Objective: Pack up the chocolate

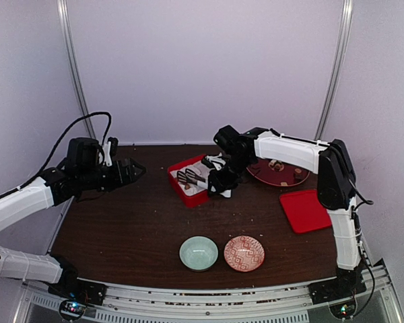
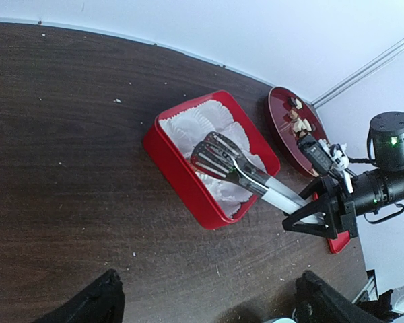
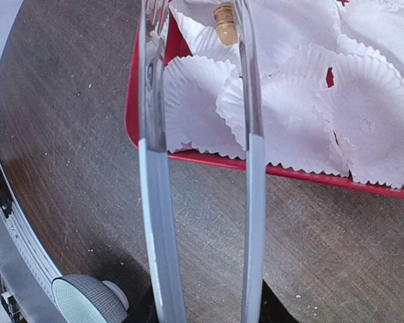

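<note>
Dark wood-grain table (image 1: 135, 229) carries everything. Over its left back part the left gripper (image 1: 135, 169) hangs above the surface with its jaws spread wide and nothing between them. The right gripper (image 1: 222, 182) reaches in from the right toward the middle of the back edge, its jaws clamped on the handle end of slim silver tongs (image 2: 239, 168).

A square red box (image 2: 178, 178) sits near the middle of the back edge, lined with white crinkled paper cups (image 3: 363, 101). Just right of it, toward the back right corner, lies a dark red round plate (image 1: 283, 180), and a flat red lid (image 1: 304, 210) rests by the right edge. Near the front edge a pale green bowl (image 1: 198, 254) and a red patterned bowl (image 1: 244, 253) stand side by side, close but apart.

The tongs slant down over the box with their two blades apart. Most chocolate pieces (image 2: 297, 118) lie on the plate. One tan piece (image 3: 223, 19) is in the box over a paper cup, against the inner side of one blade; whether it rests on the paper I cannot tell.
</note>
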Available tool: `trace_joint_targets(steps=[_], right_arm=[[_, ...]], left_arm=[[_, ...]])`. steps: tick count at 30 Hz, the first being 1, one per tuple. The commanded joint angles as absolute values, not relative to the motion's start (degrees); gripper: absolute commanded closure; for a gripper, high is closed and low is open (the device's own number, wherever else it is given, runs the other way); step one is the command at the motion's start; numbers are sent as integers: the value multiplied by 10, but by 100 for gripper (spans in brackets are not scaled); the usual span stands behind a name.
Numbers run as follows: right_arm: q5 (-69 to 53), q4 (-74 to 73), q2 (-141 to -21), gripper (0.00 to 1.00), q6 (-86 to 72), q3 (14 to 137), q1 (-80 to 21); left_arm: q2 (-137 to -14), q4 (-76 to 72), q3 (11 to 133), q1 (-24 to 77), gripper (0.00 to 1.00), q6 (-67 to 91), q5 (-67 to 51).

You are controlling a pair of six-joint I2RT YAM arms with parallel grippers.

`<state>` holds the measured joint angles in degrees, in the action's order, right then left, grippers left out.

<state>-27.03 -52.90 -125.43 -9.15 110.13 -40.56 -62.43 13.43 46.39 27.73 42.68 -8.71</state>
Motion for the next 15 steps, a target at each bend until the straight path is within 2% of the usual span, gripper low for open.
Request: trace_joint_targets(steps=[1,8,15], right_arm=[[-264,-528,-1232,66,-86,1123,-407],[-256,-517,-1155,66,-89,1086,-376],[-234,-513,-1073,66,-82,1012,-297]], left_arm=[[-624,114,468,273,9,423,-80],[-626,115,471,274,9,423,-81],[-635,113,480,273,9,420,-85]])
